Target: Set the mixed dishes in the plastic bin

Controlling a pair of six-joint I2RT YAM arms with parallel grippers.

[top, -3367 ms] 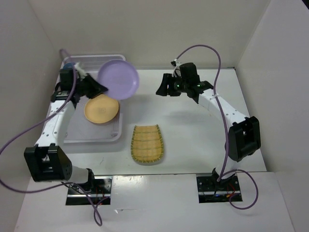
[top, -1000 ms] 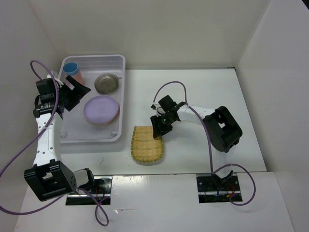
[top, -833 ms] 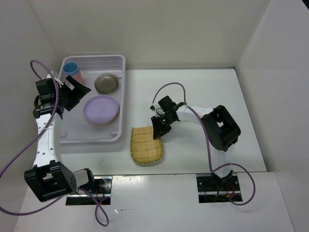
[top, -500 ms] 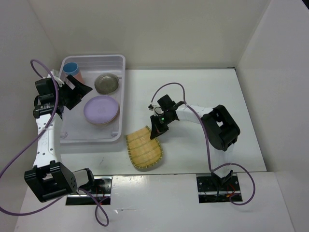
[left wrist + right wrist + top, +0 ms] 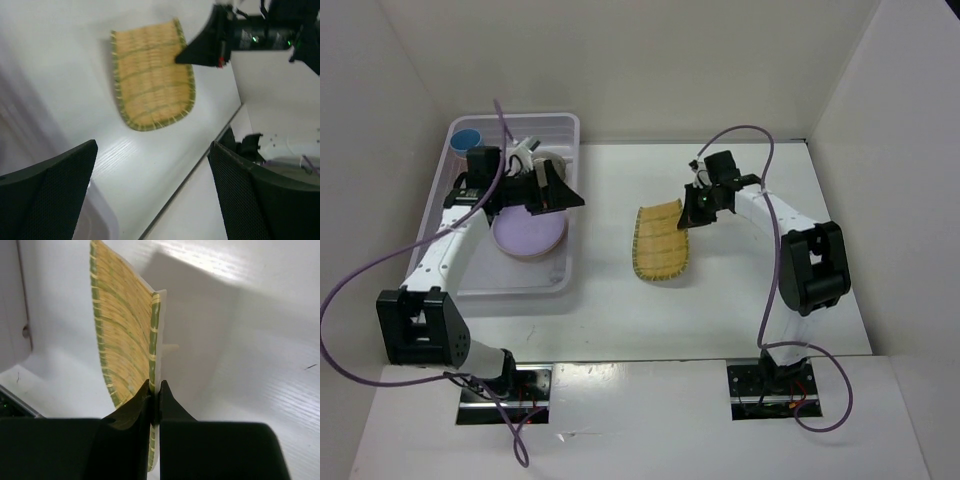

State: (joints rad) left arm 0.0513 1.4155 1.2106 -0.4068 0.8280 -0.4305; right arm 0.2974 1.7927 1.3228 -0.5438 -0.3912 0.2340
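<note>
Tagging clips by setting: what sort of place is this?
Probably a lab test cell: bare white walls box in a white table, with left arm and right arm bolted at its near edge.

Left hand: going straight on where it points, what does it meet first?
Probably the yellow tray, held by its edge in the right hand; it sits just above centre between the fingers of the open left hand. It might instead land on bare table short of it; depth unclear.
</note>
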